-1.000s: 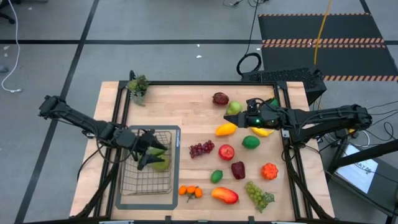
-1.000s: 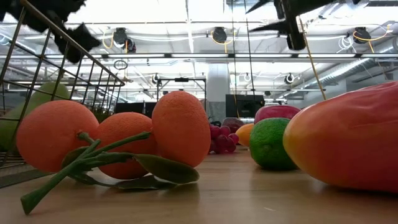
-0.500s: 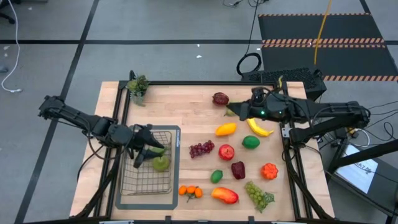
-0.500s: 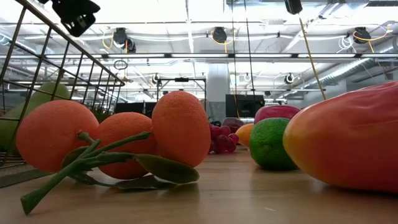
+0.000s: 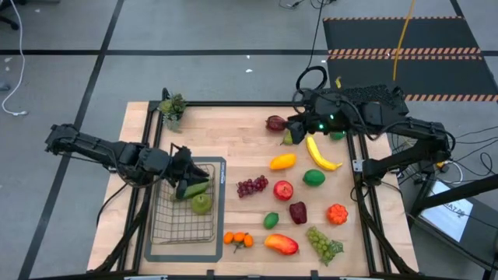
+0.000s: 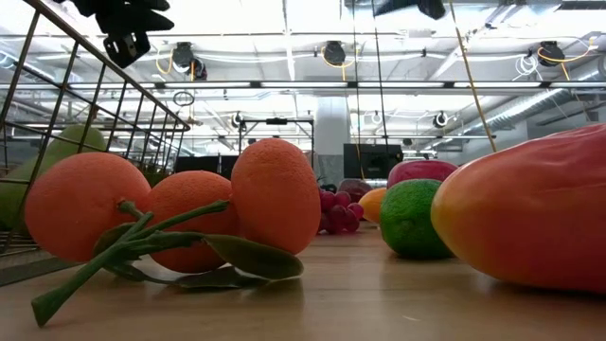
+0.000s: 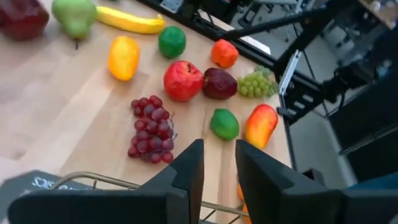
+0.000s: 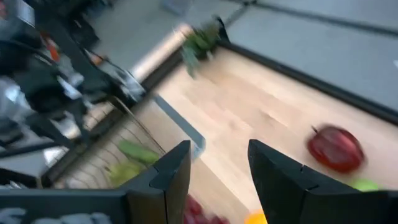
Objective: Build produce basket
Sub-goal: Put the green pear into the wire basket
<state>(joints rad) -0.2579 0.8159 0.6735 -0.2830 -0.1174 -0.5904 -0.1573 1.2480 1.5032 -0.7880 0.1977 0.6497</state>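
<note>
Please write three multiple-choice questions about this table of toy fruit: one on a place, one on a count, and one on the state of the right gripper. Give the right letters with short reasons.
1. Where do the purple grapes lie?
A. Inside the basket
B. On the table, between the basket and the red apple
C. On the floor

2. How many pieces of produce show in the basket?
A. None
B. Two
C. Five

3. What is the state of the right gripper?
A. Shut on the banana
B. Shut on a lime
C. Open, holding nothing

Answers:
1. B: in the high view the purple grapes rest on the table, with the basket on one side and the red apple on the other.
2. B: only a green pear and a cucumber show inside the wire.
3. C: the right wrist view shows the right gripper with an empty gap.
</note>
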